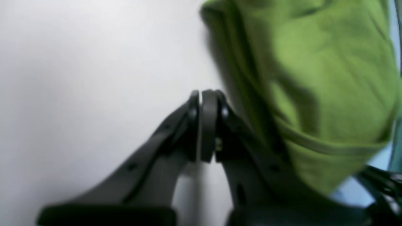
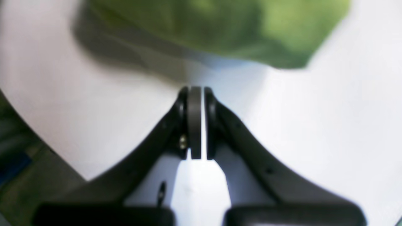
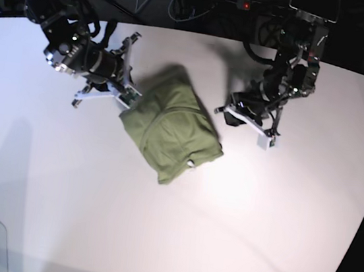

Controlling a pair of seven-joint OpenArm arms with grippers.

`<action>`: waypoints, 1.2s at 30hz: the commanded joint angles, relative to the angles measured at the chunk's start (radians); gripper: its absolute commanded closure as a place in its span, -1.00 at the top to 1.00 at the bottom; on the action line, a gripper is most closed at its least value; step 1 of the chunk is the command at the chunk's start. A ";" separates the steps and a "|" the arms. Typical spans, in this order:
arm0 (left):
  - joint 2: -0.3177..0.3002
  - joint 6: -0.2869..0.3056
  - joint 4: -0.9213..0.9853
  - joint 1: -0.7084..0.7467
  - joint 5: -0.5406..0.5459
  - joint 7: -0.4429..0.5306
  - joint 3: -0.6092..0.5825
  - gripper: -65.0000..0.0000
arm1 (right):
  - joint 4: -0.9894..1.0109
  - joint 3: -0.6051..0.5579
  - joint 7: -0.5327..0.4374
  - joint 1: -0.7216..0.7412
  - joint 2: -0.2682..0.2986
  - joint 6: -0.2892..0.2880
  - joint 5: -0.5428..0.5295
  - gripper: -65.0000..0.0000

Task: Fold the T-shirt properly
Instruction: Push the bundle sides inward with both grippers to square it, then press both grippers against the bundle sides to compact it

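**Folded bundle at centre, both claws closed and empty**

Lying at the middle of the base view as a compact, rumpled bundle: the olive-green T-shirt (image 3: 171, 129), layers stacked, small white neck label showing at its lower right edge. Likely light, limp and quick to slump; no stiffness to carry a lift, so probably best pinched at a hem or doubled corner through all layers, not on the flat middle. Slippage between layers a fair risk.

Left gripper (image 1: 204, 125), right of centre in the base view: jaws pressed together, nothing between them, cloth just beside it in the wrist view but apart from it. Right gripper (image 2: 197, 122), left of centre: jaws likewise closed on nothing, near the bundle's upper left edge; contact impossible to tell.

Underneath, a smooth white table (image 3: 92, 218), matte and bare around the cloth. Beyond the far edge, dark clutter and cables along the top of the frame.
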State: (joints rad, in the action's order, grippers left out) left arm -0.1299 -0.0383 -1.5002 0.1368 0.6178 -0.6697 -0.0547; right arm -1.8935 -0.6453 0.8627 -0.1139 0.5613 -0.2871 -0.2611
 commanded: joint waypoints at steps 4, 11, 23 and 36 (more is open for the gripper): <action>0.006 -0.002 0.092 -0.061 0.000 0.035 0.000 -0.95 | 0.047 0.014 -0.017 0.070 0.033 0.001 -0.002 -1.00; 0.008 -0.002 0.163 -0.101 0.007 0.040 -0.001 -0.95 | 0.231 0.009 -0.152 0.158 0.038 -0.004 -0.002 -1.00; 0.054 -0.002 0.255 -0.202 0.000 0.034 -0.006 -0.95 | 0.386 0.008 -0.283 0.199 -0.010 -0.107 0.234 -1.00; 0.092 -0.001 0.356 -0.314 -0.002 0.040 -0.007 -0.95 | 0.383 0.015 -0.285 0.171 -0.209 -0.235 0.497 -1.00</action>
State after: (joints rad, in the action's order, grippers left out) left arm -0.0399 -0.0261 -1.1400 -0.1692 0.6319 -0.6094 -0.0589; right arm -1.5074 -0.6281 0.5713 0.0593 0.3462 -0.4973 0.2508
